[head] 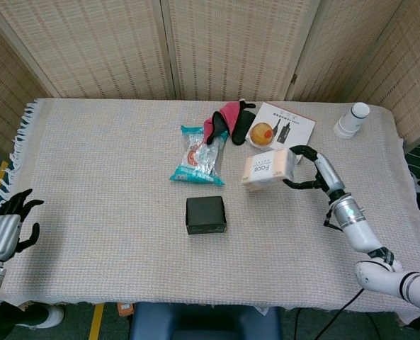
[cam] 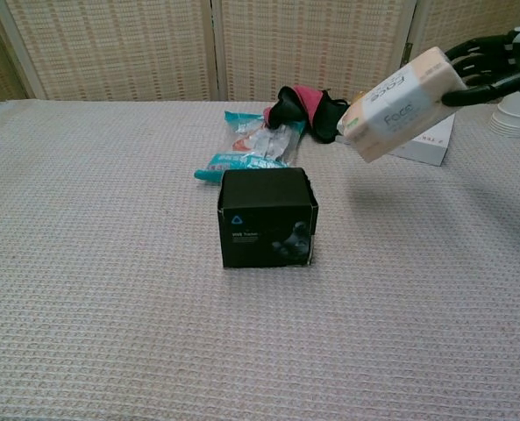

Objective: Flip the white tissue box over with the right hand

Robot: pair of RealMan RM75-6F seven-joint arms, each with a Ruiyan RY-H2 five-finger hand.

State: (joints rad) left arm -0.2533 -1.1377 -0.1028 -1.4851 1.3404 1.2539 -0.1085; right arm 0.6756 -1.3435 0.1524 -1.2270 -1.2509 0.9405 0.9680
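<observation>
At the lower left edge of the head view, the left hand [head: 8, 225] idles off the desk [head: 96, 177], fingers loosely apart and holding nothing, since the job belongs to the other arm. Centre frame sits a black box [head: 205, 214], with a snack packet [head: 197, 155] above it. Right of centre, the white tissue box [head: 268, 169] hangs clear of the desk, tilted with its printed side showing, probably mid-turn. The right hand [head: 310, 168] clasps its right end, fingers wrapped around it.
</observation>
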